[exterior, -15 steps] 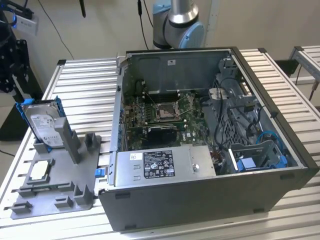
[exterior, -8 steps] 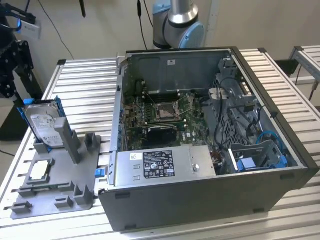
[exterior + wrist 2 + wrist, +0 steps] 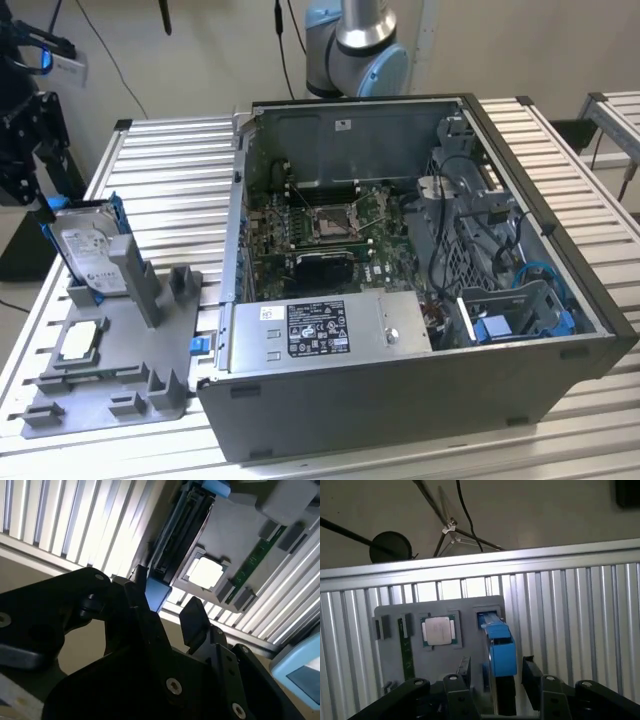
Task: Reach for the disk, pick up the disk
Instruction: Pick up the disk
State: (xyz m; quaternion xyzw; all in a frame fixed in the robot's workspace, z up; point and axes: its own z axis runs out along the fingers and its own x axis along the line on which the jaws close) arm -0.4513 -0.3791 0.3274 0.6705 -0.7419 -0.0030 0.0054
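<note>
The disk (image 3: 88, 248), a silver-grey drive with a white label in a blue frame, stands on edge in a grey holder (image 3: 130, 360) on the slatted table, at the exterior view's left. My gripper (image 3: 40, 195) hangs just beside and above the disk's top corner. In both wrist views the disk (image 3: 500, 645) is seen edge-on, its blue frame lying between my two black fingers. The gripper (image 3: 497, 664) is open, and its fingers do not touch the disk (image 3: 182, 530). The second wrist view shows the same open gripper (image 3: 166, 590) short of the blue frame.
A small silver square chip (image 3: 438, 630) and a green memory stick (image 3: 405, 650) sit in the same holder beside the disk. An open computer case (image 3: 400, 300) fills the table's middle and the exterior view's right. The table edge (image 3: 470, 562) lies just past the holder.
</note>
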